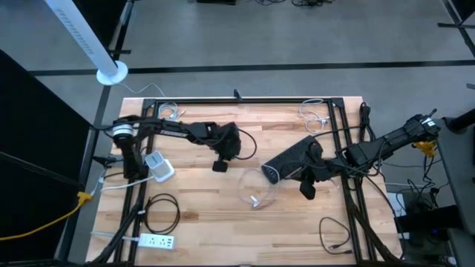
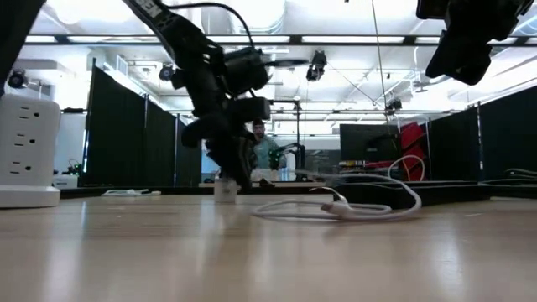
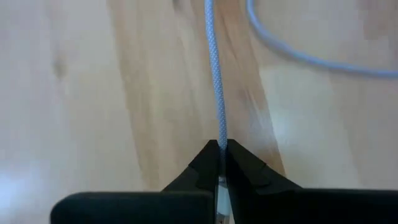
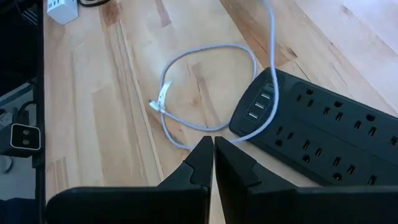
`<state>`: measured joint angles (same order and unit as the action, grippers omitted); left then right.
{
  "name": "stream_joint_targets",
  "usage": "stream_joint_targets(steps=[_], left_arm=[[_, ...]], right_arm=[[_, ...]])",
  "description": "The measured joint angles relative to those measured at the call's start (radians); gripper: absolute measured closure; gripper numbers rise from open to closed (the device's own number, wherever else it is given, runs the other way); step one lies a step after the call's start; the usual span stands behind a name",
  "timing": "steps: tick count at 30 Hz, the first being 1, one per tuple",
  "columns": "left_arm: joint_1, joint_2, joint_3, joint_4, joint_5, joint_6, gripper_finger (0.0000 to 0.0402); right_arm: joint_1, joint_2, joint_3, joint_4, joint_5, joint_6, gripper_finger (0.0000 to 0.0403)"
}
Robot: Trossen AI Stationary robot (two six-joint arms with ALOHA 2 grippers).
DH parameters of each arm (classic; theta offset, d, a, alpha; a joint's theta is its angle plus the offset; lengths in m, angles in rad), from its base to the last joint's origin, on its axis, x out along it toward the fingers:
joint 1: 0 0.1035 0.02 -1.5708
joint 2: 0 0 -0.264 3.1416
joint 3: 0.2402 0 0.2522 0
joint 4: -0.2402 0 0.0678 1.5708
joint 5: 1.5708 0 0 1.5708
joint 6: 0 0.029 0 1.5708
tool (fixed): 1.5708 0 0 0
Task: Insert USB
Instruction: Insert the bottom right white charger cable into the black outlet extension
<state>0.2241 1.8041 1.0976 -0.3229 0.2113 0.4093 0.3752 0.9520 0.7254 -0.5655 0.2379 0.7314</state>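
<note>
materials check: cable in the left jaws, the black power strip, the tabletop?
Cable: looks like pale grey braided fabric sheathing; a woven criss-cross texture shows in the left wrist view. Black power strip: likely moulded plastic, matte to satin, with crisp socket cut-outs. Tabletop: light wood, butcher-block style with visible grain and joined strips; a soft sheen suggests a sealed finish.

The left dark two-finger hand (image 1: pixel 220 165) sits just left of centre, wrist bent down, fingers (image 3: pixel 205 171) pinched together. The right dark two-finger hand (image 1: pixel 306 189), toward four o'clock of it, hangs raised with fingers (image 4: pixel 200 163) closed, empty.
</note>
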Motion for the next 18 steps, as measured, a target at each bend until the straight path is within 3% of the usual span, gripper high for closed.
stream_joint_targets(steps=[5, 10, 13, 18], left_arm=[[-0.036, -0.044, -0.074, 0.440, 0.177, -0.087, 0.0402], [-0.054, 0.040, -0.084, 0.880, 0.231, -0.215, 0.0402], [-0.060, 0.134, -0.040, 0.992, 0.286, -0.270, 0.0402], [-0.083, 0.286, 0.114, 1.005, 0.375, -0.265, 0.0402]], right_arm=[[0.000, 0.000, 0.000, 0.002, -0.009, -0.007, 0.0403], [0.006, 0.000, 0.000, 0.002, -0.028, -0.010, 0.0403], [0.020, 0.000, 0.000, 0.001, -0.034, -0.010, 0.0403], [0.044, 0.000, 0.000, 0.004, -0.037, -0.008, 0.0403]])
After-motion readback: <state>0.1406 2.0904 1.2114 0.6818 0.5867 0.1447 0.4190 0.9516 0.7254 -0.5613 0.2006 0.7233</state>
